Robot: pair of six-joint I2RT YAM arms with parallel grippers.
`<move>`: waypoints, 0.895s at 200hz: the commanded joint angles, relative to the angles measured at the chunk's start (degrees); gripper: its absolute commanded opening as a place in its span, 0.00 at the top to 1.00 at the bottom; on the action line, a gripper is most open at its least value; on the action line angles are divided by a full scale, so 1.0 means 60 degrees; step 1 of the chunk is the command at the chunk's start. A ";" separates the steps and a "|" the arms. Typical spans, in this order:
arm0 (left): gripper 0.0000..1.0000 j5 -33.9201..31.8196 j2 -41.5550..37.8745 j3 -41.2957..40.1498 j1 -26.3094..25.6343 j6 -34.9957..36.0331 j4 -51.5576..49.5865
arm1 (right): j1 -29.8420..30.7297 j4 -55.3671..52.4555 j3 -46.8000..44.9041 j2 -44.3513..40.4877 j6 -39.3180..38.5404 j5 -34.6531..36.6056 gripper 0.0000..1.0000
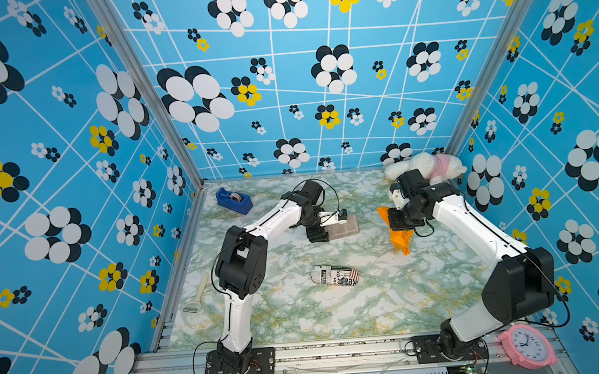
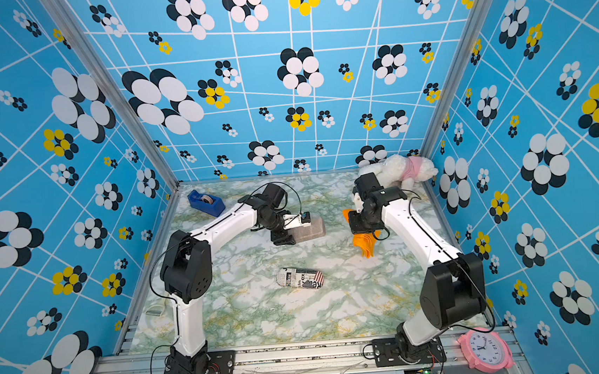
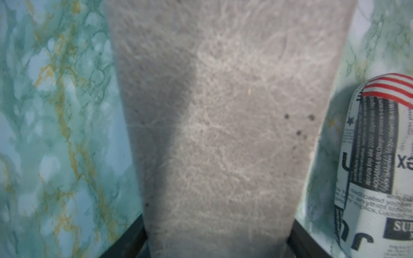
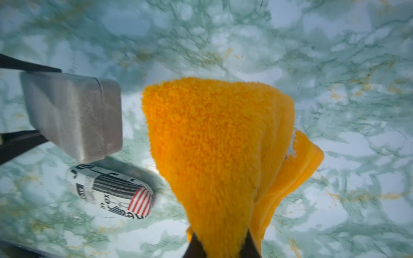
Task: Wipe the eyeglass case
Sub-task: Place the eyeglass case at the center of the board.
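The left fingers (image 3: pixel 127 243) were clamped on the grey eyeglass case (image 1: pixel 345 226), holding it up over the worktop (image 1: pixel 301 315). The right fingers (image 4: pixel 196 248) pinched an orange cloth (image 1: pixel 401 240) near it. A printed case (image 1: pixel 334 275) lay on the worktop.

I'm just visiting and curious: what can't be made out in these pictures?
- Left gripper: the grey felt case fills the left wrist view; only finger slivers show.
- Right gripper: tips buried in the orange cloth, right wrist view.
- Newspaper-print case: cut off by the left wrist view's edge.
- Pink clock: time too small, both top views.
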 commanded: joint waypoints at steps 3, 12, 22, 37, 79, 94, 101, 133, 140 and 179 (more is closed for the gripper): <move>0.92 -0.0150 0.0207 0.0423 -0.0051 0.0438 -0.0718 | 0.0557 -0.0038 -0.0359 0.0199 -0.0123 0.1511 1.00; 0.92 -0.0165 0.0302 0.0559 -0.0048 0.0512 -0.0908 | 0.0728 0.0105 -0.0452 0.0327 -0.0106 0.1703 1.00; 0.92 -0.0160 0.0415 0.0720 -0.0062 0.0575 -0.1147 | 0.0873 0.0342 -0.0639 0.0520 -0.0106 0.1821 1.00; 0.92 -0.0249 0.0723 0.1092 -0.0117 0.0640 -0.1511 | 0.0936 0.0762 -0.0910 0.0804 -0.0072 0.1589 1.00; 0.92 -0.0459 0.1441 0.1740 -0.0238 0.0732 -0.2119 | 0.0959 0.1829 -0.1504 0.1132 0.0264 0.0853 0.97; 0.92 -0.0577 0.1584 0.1843 -0.0240 0.0722 -0.2169 | 0.0953 0.2237 -0.1784 0.1053 0.0387 0.0805 0.92; 0.92 -0.0592 0.1620 0.1842 -0.0234 0.0694 -0.2136 | 0.0953 0.2397 -0.1869 0.1032 0.0401 0.0825 0.90; 0.91 -0.0898 0.1996 0.2151 -0.0255 0.0646 -0.2319 | 0.0953 0.2834 -0.2128 0.1074 0.0329 0.0936 0.85; 0.91 -0.0971 0.2093 0.2266 -0.0269 0.0636 -0.2406 | 0.0953 0.2868 -0.2131 0.1127 0.0281 0.0940 0.84; 0.73 -0.0970 0.2406 0.2481 -0.0295 0.0360 -0.2441 | 0.0953 0.3487 -0.2411 0.0923 0.0264 0.1007 0.75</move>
